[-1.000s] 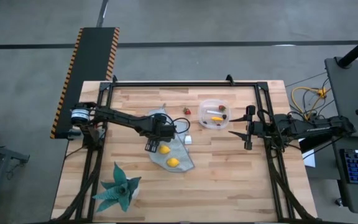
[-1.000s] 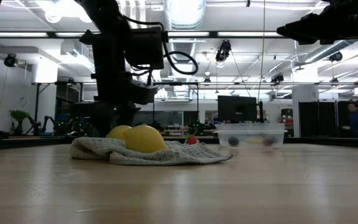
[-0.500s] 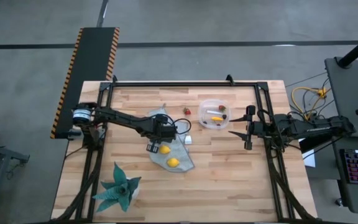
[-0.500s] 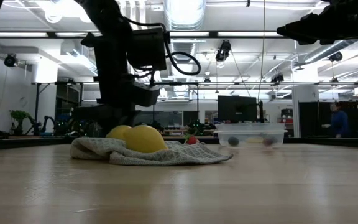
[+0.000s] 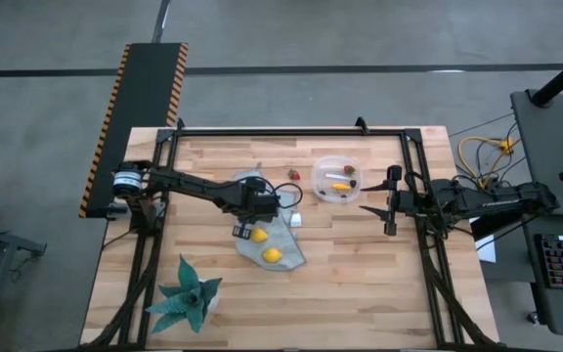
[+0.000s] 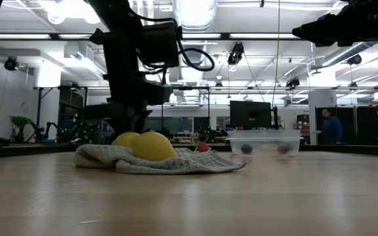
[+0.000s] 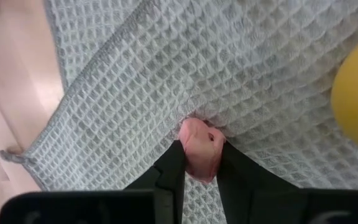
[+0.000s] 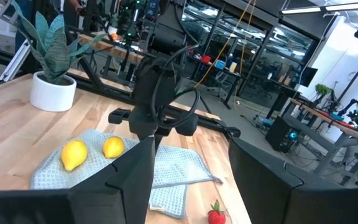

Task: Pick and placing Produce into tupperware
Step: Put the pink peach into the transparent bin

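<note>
Near the low camera: bare table (image 6: 189,196), then grey cloth (image 6: 159,160) rumpled on the wood, with two lemons (image 6: 153,146) lying on it, one just behind the other. Down on that cloth: left gripper (image 7: 199,163), fingers (image 7: 169,171) clamped on a small pink piece (image 7: 200,148) pressed against the weave, one lemon just beside. From above: same gripper (image 5: 249,233) over the cloth's middle, nearer lemon (image 5: 273,255) a little apart toward the front edge. White tag on the cloth's edge. Teal plant (image 5: 186,296) at the front left corner. Farther back: strawberry (image 5: 293,174) loose on the wood, then tupperware (image 5: 337,179) well apart from the cloth, holding a yellow stick (image 5: 341,186) and small dark and red bits. Right gripper (image 5: 390,202) waiting beside the tupperware, fingers (image 8: 129,171) spread apart, holding nothing. Beyond the table, a person (image 6: 331,128) standing in the room.
</note>
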